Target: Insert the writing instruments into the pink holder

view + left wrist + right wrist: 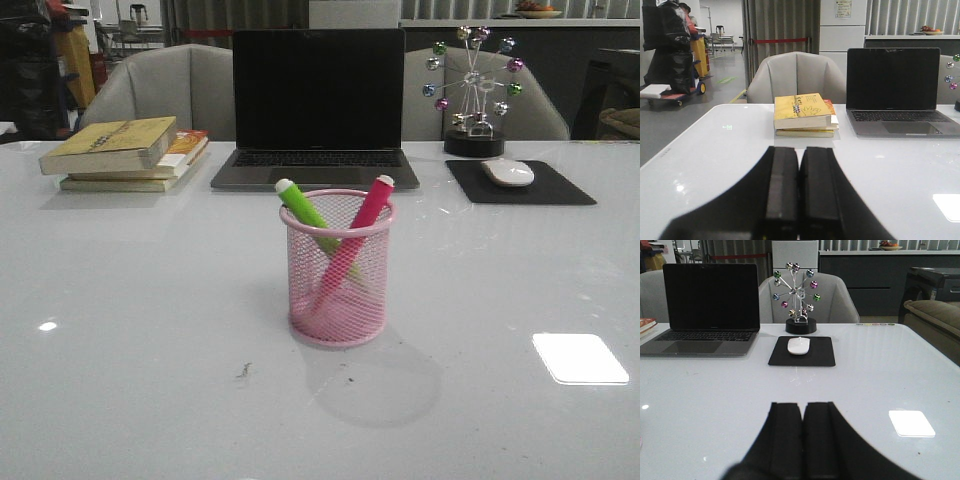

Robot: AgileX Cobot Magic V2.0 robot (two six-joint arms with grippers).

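Plainly, glossy white table (pixel 120 380), office room behind.

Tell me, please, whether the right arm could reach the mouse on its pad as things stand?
Probably yes: in the right wrist view, bare table lies between the right gripper, fingers closed and empty, and the white mouse on its black pad.
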